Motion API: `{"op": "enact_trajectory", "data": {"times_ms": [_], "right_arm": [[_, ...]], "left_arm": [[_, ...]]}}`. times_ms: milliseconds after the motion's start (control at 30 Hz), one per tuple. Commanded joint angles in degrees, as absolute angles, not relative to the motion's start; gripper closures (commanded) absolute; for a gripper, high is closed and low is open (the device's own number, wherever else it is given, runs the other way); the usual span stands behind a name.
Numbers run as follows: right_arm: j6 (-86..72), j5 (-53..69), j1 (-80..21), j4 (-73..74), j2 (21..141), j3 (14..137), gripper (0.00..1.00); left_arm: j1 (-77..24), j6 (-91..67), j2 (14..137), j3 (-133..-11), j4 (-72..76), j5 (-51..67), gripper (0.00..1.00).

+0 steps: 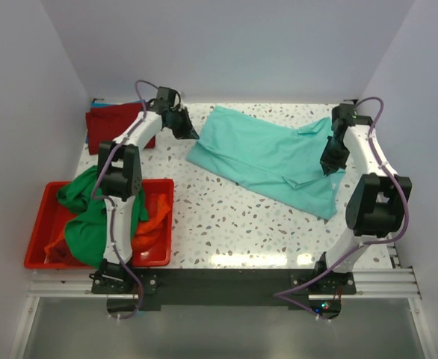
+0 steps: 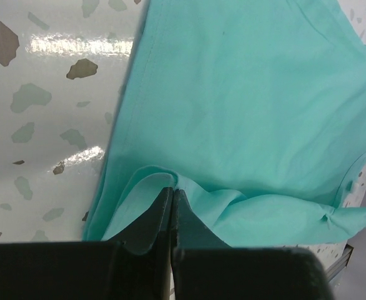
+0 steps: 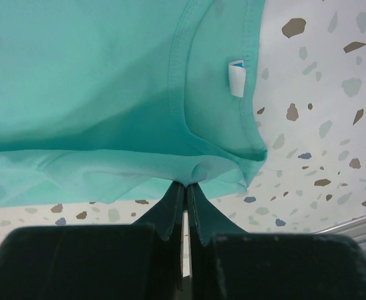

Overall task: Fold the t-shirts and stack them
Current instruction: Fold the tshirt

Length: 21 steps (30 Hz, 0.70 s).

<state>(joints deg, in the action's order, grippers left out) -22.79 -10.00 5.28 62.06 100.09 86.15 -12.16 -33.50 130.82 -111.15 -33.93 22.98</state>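
Teal t-shirt (image 1: 267, 157): lying partly folded, table centre toward 1 o'clock.
Left gripper (image 2: 172, 195): jaws pinching its 9 o'clock edge.
Right gripper (image 3: 186, 187): jaws pinching fabric near the collar, 3 o'clock side.
Dark red t-shirt (image 1: 114, 123): 10 o'clock corner.
Green t-shirt (image 1: 88, 232), orange t-shirt (image 1: 155, 217): heaped in red bin (image 1: 34, 247), 8 o'clock.

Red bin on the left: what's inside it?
Inside the red bin lie a crumpled green t-shirt and an orange t-shirt, heaped together. They cover the bin's floor, so anything underneath cannot be seen.
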Motion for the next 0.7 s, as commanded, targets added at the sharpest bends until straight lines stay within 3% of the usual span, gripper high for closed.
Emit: {"op": "enact_trajectory", "data": {"times_ms": [0, 133, 233, 267, 367, 400, 467, 500, 567, 667], "right_arm": [[-21.53, -11.95, 5.54, 61.61, 100.28, 88.16, 1.0], [-21.53, -11.69, 5.54, 61.17, 101.07, 88.33, 1.0], [-21.36, -11.25, 5.54, 61.17, 102.04, 88.85, 1.0], [-21.27, -10.73, 5.54, 61.35, 102.39, 89.21, 1.0], [-20.66, -9.85, 5.54, 61.96, 103.53, 91.49, 1.0], [-20.65, -9.76, 5.54, 62.05, 103.88, 92.89, 1.0], [-20.65, -9.67, 5.62, 62.49, 105.02, 94.47, 0.74], [-20.65, -9.32, 5.54, 62.66, 105.38, 96.14, 0.55], [-21.0, -9.4, 5.54, 63.02, 105.82, 97.12, 0.45], [-21.09, -7.74, 5.36, 61.09, 103.02, 95.28, 0.41]], "left_arm": [[-11.69, -33.75, 130.87, -114.87, -32.78, 25.05, 1.0], [-11.69, -32.96, 131.48, -115.93, -33.05, 23.91, 0.99], [-11.78, -31.99, 131.49, -116.54, -32.7, 22.94, 0.75], [-11.78, -31.56, 131.31, -116.72, -32.43, 21.9, 0.48], [-11.95, -30.06, 129.03, -116.63, -31.38, 18.91, 0.27], [-12.13, -29.28, 127.46, -116.54, -31.12, 17.94, 0.25], [-13.18, -28.57, 125.52, -115.93, -31.11, 14.26, 0.19], [-13.79, -27.87, 123.25, -114.62, -31.03, 13.19, 0.18], [-16.33, -27.51, 120.86, -112.16, -30.85, 10.22, 0.16], [-20.46, -27.33, 116.64, -104.01, -29.71, 7.04, 0.15]]}}
